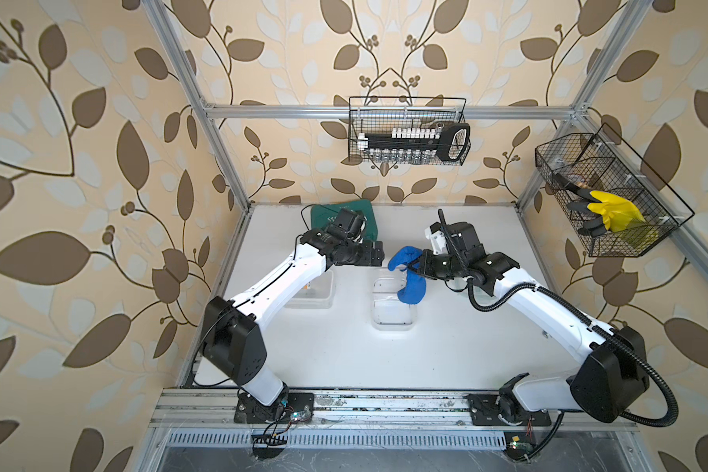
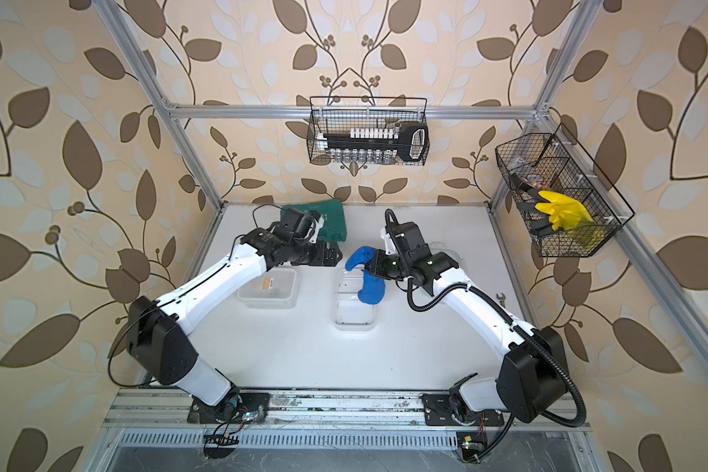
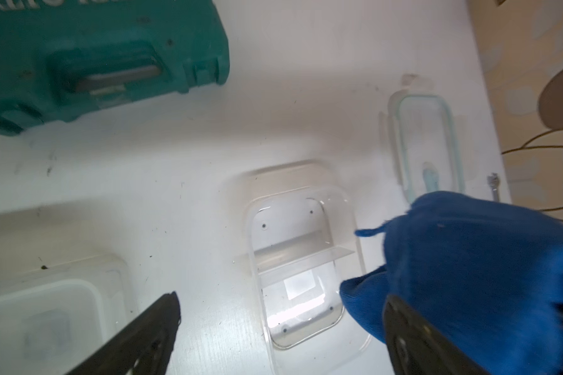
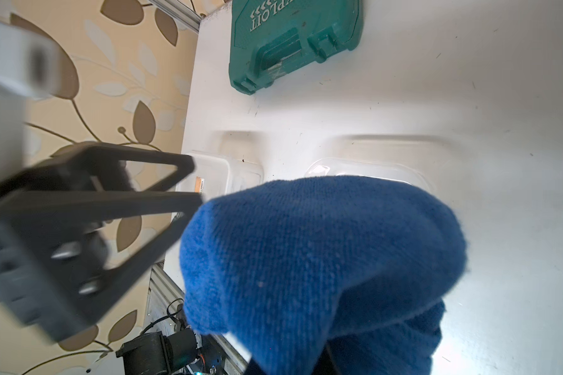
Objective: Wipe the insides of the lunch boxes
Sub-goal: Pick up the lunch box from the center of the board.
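A blue cloth [image 1: 405,280] hangs from my right gripper [image 1: 414,267], which is shut on it just above the far end of the middle lunch box [image 1: 391,310], a clear tub with a divider [image 3: 299,256]. In the right wrist view the cloth [image 4: 322,259] hides that gripper's jaws. My left gripper [image 1: 380,254] hovers open just left of the cloth. Its two dark fingers [image 3: 150,331] stand wide apart over the tub, and the cloth [image 3: 468,276] lies beside one of them, not pinched. A second clear lunch box [image 2: 268,292] sits partly under my left arm. A green-rimmed lid [image 3: 426,146] lies flat at the far right.
A teal tool case [image 2: 332,222] lies at the back left of the white table [image 1: 344,351]. A small wrench [image 2: 500,297] rests near the right edge. Two wire baskets [image 1: 409,130] [image 1: 605,196] hang on the frame, above the table.
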Motion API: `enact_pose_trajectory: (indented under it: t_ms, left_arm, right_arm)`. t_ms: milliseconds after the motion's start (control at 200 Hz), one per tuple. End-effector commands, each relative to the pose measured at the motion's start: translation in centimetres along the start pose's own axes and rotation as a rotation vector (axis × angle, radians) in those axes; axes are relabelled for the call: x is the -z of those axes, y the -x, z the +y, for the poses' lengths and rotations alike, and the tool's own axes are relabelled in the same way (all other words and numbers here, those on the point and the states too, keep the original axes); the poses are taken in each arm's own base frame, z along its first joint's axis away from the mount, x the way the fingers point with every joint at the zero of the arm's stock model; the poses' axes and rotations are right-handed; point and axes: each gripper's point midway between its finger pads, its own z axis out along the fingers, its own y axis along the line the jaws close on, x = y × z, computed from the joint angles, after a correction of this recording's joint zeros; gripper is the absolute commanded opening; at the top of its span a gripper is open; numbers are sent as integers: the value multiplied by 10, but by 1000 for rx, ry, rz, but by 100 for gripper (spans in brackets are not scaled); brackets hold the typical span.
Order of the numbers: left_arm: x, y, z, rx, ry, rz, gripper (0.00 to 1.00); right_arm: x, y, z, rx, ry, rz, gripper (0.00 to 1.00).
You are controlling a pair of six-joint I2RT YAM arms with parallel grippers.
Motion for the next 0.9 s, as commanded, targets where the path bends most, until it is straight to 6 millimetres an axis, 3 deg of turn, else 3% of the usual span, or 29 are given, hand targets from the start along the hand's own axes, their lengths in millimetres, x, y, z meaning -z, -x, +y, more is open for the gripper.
enact_pose_trajectory:
  t_ms: [0,220,435,605,765,900]
  left_arm:
    - [5,-7,8,4,32,-5,99]
    - [-17,-62,40,66,73,158,99]
    - [-39,-100,29,168,-34,297,92]
    - [-45,-126,32,202,-43,366,81]
    - [-58,-146,23,202,-51,423,74]
    - [-69,-158,25,184,-19,458,66]
  right_arm:
    - [-6,-4,-5,-1,-9,22,0]
    - [-8,1,-5,20,-26,23,0]
    - [-23,16,-1,42,-36,16,0]
    - [-51,26,-4,37,-58,25,0]
    - [-85,14,-4,42,-73,89,0]
    - [-103,4,-10,24,-90,118,0]
